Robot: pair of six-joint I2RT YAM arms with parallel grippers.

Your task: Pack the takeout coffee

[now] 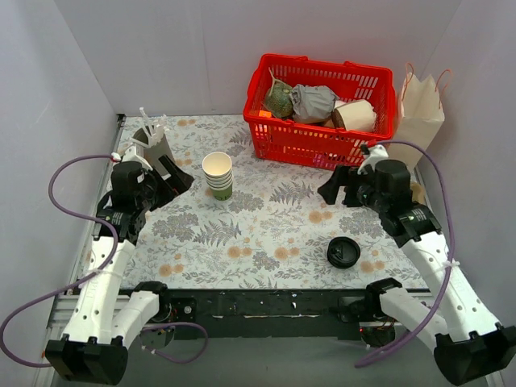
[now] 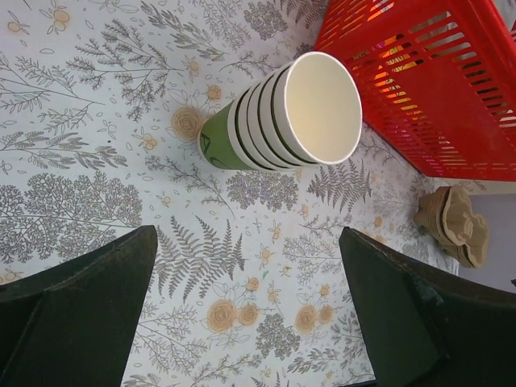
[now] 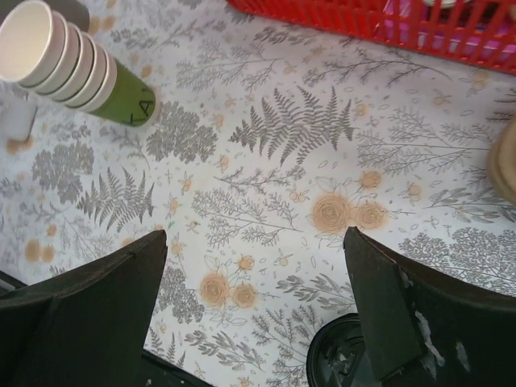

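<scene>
Floral bench (image 1: 274,234), white walls (image 1: 161,48) | basket (image 1: 314,141) 1 o'clock, contents indistinct | lid (image 1: 343,252) 5 o'clock | left claw (image 2: 250,314), right claw (image 3: 254,314) both apart

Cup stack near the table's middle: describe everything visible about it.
The cup stack is several nested paper cups, lidless, cream inside and at the rims; the bottom cup's outside is dark green. The top cup looks empty. It stands upright on the floral tablecloth, near the red basket but apart from it. Only the cloth touches it; the left tool and right tool are open and clear of it.
</scene>
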